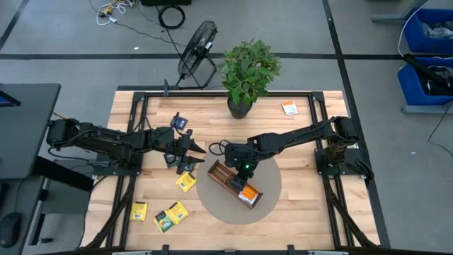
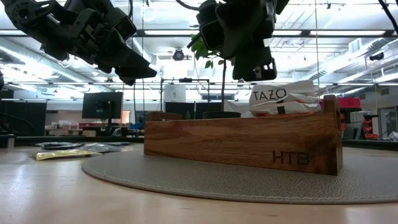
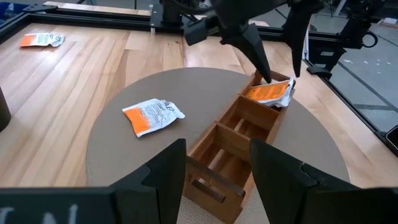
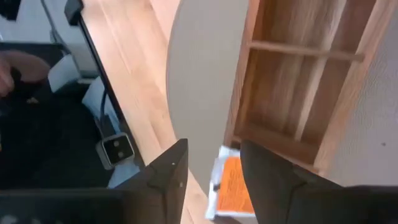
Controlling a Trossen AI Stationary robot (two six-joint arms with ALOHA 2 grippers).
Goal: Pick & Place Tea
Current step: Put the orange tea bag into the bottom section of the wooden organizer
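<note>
The right claw (image 1: 245, 172), fingers spread and empty, hangs right over the long brown wooden divided tray (image 1: 228, 183); the orange-and-white tea sachet (image 1: 248, 194) lies in its end compartment. The left claw (image 1: 195, 149), also spread, waits nearer the loose yellow sachets (image 1: 185, 181) on the surface

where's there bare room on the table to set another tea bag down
Free: the wood along the table's right side, between the round mat and the frame, and the stretch between the plant pot and the lone orange sachet. Crowded: left of the mat, where yellow sachets lie near the left gripper.
</note>
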